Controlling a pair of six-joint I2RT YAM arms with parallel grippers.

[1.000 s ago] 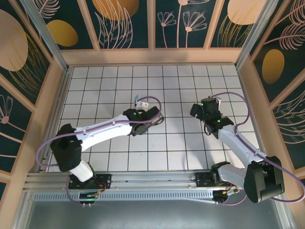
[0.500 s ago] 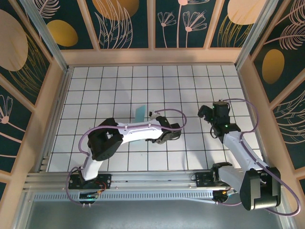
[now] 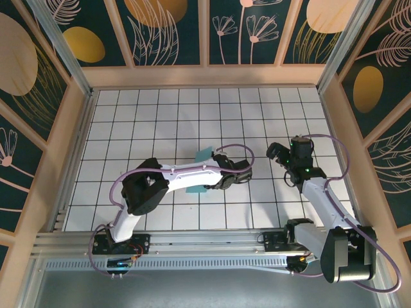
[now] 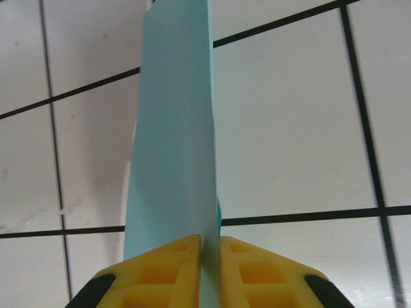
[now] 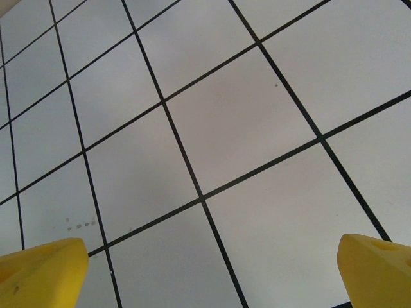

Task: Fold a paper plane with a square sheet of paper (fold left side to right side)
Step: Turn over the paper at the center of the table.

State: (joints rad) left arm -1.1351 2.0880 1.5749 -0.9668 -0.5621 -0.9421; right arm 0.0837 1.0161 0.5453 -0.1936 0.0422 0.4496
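Left arm (image 3: 186,172) and blue paper (image 3: 203,156) block table (image 3: 128,115) centre; far rows open; bare tiles (image 5: 244,122) under right claw (image 5: 212,264).

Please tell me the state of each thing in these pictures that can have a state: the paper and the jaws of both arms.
Blue paper: folded into a narrow layered strip, pinched at one end.
Left jaws: shut on the blue paper.
Right jaws: wide open, holding nothing, over white tiles.

The left gripper (image 4: 210,255) pinches a folded turquoise paper (image 4: 170,128) between its yellow fingers (image 4: 168,266), the strip stretching away over the white, black-gridded table (image 4: 302,115).
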